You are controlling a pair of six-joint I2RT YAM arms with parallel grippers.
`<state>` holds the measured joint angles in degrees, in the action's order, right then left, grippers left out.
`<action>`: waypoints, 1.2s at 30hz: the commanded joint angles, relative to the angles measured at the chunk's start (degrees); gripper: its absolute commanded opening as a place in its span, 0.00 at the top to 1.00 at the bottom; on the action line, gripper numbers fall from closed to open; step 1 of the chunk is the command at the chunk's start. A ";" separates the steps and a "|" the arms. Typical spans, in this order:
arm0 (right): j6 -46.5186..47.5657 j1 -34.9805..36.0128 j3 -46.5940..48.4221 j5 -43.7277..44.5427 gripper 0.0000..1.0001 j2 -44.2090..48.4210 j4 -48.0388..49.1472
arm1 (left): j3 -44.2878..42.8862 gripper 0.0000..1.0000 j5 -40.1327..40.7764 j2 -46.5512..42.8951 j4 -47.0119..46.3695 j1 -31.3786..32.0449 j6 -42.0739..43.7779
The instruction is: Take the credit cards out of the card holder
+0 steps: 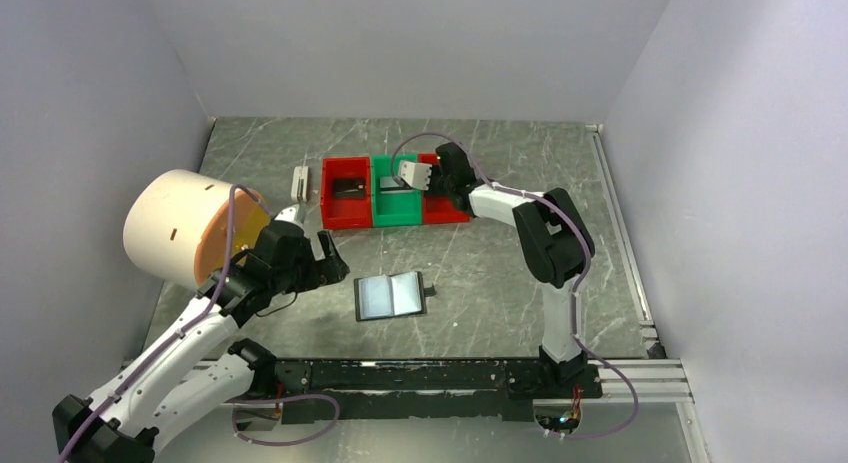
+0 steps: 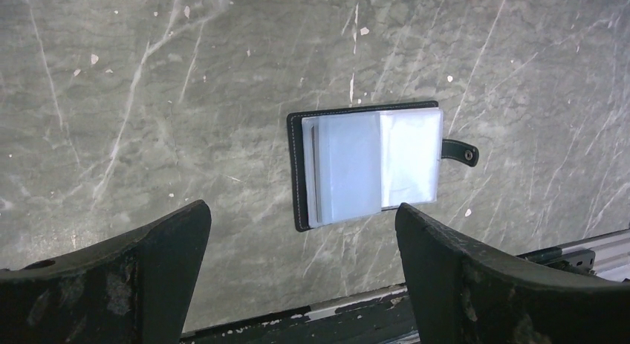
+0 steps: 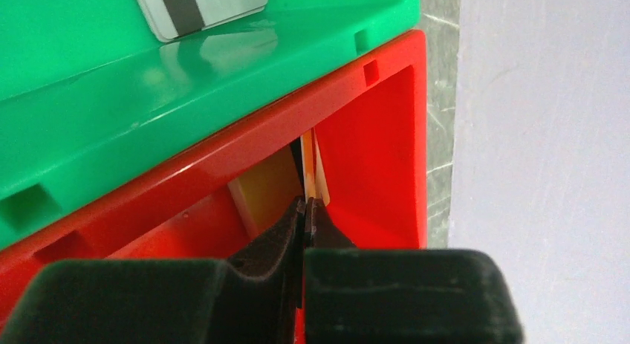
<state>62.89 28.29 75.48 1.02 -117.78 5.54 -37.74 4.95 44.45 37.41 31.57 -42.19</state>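
Note:
The black card holder (image 1: 390,296) lies open on the table, bluish-grey pockets up, snap tab to the right; it also shows in the left wrist view (image 2: 371,162). My left gripper (image 1: 325,260) is open and empty, raised just left of it (image 2: 303,209). My right gripper (image 1: 424,177) is inside the right red bin (image 1: 452,215). There it is shut (image 3: 306,203) on the edge of a tan-orange credit card (image 3: 309,169), held upright. A grey card with a black stripe (image 3: 200,6) lies in the green bin (image 3: 186,99). A dark card (image 1: 349,189) lies in the left red bin (image 1: 335,211).
The three bins stand side by side at the back middle. A small white clip-like block (image 1: 299,183) lies left of them. A big cream and orange cylinder (image 1: 185,228) stands at the left. A black rail (image 1: 400,375) runs along the near edge.

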 commanded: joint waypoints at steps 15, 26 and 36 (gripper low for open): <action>-0.42 -1.46 4.85 -3.82 0.61 1.04 -5.33 | -1.40 0.00 0.34 -1.20 1.91 -0.46 0.15; -10.61 -1.87 3.84 -3.85 0.46 10.04 -5.40 | -0.09 0.00 -2.69 0.49 -1.20 -0.48 0.02; -83.22 2.70 -5.10 -6.31 0.37 32.70 -16.17 | 1.33 0.01 0.60 1.58 -2.74 -0.46 -3.56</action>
<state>13.76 28.84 77.76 0.21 -92.20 -2.94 -37.32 3.90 46.06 36.18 31.57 -43.44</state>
